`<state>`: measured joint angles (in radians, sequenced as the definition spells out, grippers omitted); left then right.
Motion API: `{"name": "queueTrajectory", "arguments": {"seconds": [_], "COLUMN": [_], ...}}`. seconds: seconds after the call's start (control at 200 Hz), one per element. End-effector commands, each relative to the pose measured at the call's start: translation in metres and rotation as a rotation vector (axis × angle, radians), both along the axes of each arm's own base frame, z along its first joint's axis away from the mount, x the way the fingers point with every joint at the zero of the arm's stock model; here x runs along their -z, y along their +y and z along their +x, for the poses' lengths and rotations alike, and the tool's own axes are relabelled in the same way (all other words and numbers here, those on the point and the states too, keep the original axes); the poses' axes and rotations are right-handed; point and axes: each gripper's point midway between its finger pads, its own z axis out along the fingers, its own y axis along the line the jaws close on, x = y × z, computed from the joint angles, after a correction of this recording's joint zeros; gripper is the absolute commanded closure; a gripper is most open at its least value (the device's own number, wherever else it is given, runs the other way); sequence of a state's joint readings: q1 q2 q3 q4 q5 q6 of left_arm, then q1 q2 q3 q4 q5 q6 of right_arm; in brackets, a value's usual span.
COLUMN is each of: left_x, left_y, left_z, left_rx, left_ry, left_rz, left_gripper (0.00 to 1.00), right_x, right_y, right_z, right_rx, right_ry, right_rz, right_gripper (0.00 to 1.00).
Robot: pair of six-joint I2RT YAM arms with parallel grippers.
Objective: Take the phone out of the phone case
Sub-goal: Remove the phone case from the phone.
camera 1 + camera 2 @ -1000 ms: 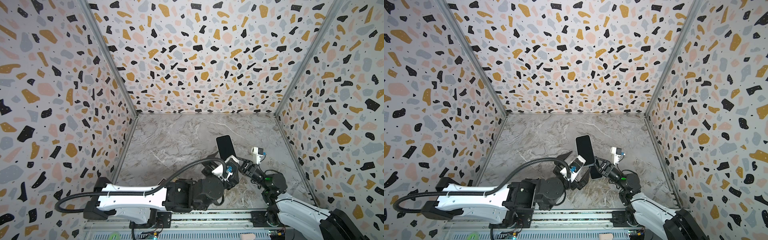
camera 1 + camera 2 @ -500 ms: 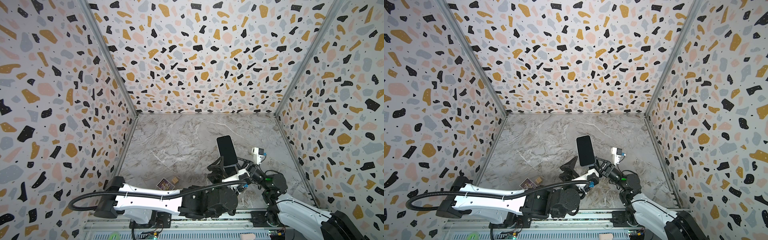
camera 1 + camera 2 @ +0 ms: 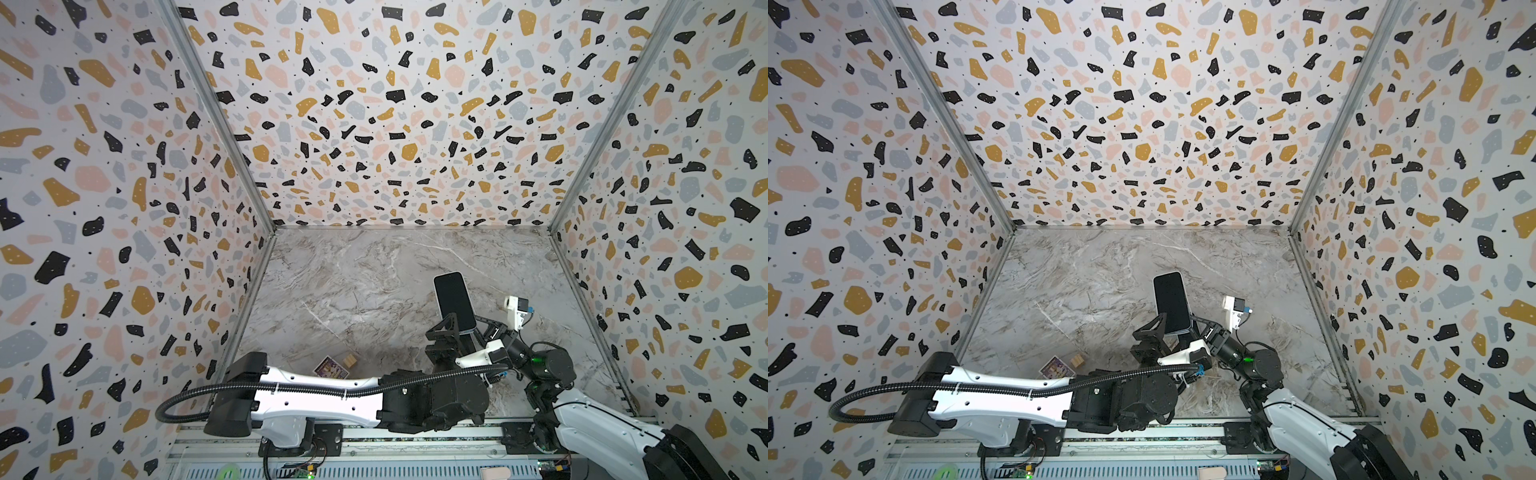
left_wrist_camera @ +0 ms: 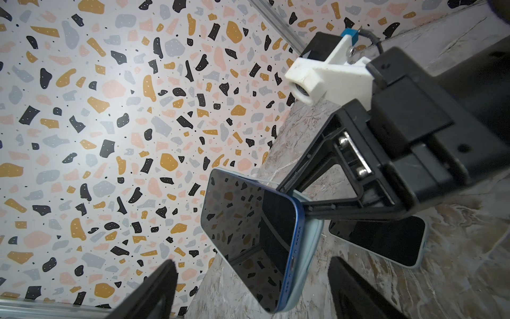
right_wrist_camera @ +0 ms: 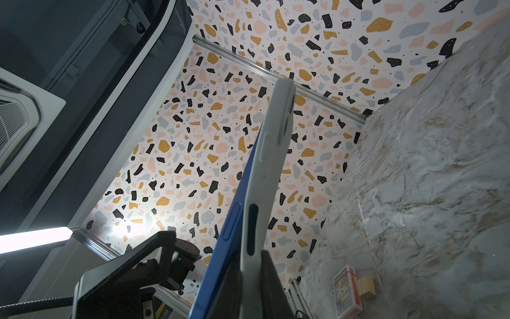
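Observation:
The phone stands tilted above the table, dark screen up. The left wrist view shows its blue edge lifted off the pale phone case at one corner. My right gripper is shut on the phone case, with one finger between the case and the phone. My left gripper is open at the phone's lower end, with a finger on each side and neither touching it.
A card deck and a small wooden block lie near the front left of the marble table. Another dark-screened phone lies flat under the right gripper. Terrazzo walls enclose three sides.
My left arm stretched out to the right and brought its gripper down around the phone's lower end, its jaws narrowing slightly. The right gripper held the phone and case still. The deck and block came into view.

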<state>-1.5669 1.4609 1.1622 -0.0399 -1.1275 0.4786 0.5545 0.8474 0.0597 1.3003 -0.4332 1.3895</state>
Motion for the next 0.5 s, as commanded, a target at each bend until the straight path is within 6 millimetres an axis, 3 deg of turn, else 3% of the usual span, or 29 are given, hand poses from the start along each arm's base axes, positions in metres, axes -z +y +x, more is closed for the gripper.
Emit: {"name": "queueTrajectory", "arguments": {"seconds": [0.0, 0.496], "left_x": [-0.021, -0.014], "left_y": [-0.001, -0.005], "left_z": [0.009, 0.029], "left_rx": [-0.032, -0.061], "left_ry": [-0.027, -0.045], "left_rz": [-0.047, 0.006], "left_gripper": [0.13, 0.17], "right_x": [-0.026, -0.027], "right_y": [-0.006, -0.005], "right_z": [-0.010, -0.012], "right_rx": [0.007, -0.003], "right_ry": [-0.102, -0.111], "right_rz": [0.054, 0.054], "right_gripper": [1.00, 1.00]}}
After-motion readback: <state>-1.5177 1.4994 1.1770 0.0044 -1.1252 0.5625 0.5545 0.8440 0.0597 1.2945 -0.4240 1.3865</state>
